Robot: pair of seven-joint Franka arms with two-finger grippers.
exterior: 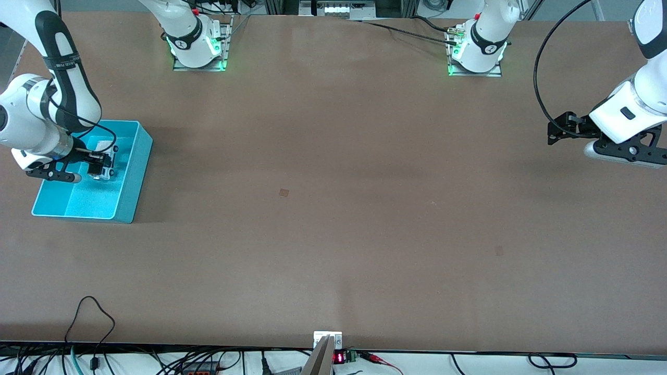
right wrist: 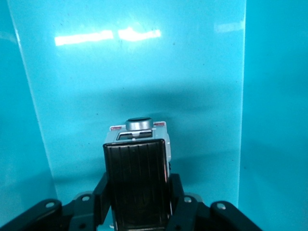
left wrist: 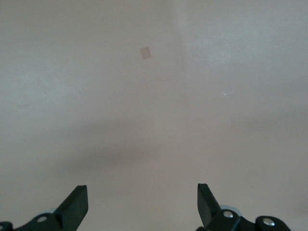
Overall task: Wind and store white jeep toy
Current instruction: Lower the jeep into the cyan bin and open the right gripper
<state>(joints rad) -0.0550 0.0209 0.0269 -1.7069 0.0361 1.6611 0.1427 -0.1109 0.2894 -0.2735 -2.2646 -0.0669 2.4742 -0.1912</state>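
Observation:
The white jeep toy [exterior: 102, 166] with its black ribbed roof [right wrist: 137, 185] sits between the fingers of my right gripper [exterior: 99, 165], which is shut on its sides inside the cyan bin [exterior: 133, 172] at the right arm's end of the table. In the right wrist view the jeep [right wrist: 138, 139] hangs low over the bin's cyan floor [right wrist: 144, 82]; whether its wheels touch the floor is hidden. My left gripper [left wrist: 143, 202] stands open over bare table at the left arm's end, nothing between its fingertips [left wrist: 77, 204].
The brown table top [exterior: 333, 208] spreads between the two arms. A small darker patch [exterior: 284, 192] marks its middle. Cables and a small display [exterior: 338, 358] lie along the table's near edge.

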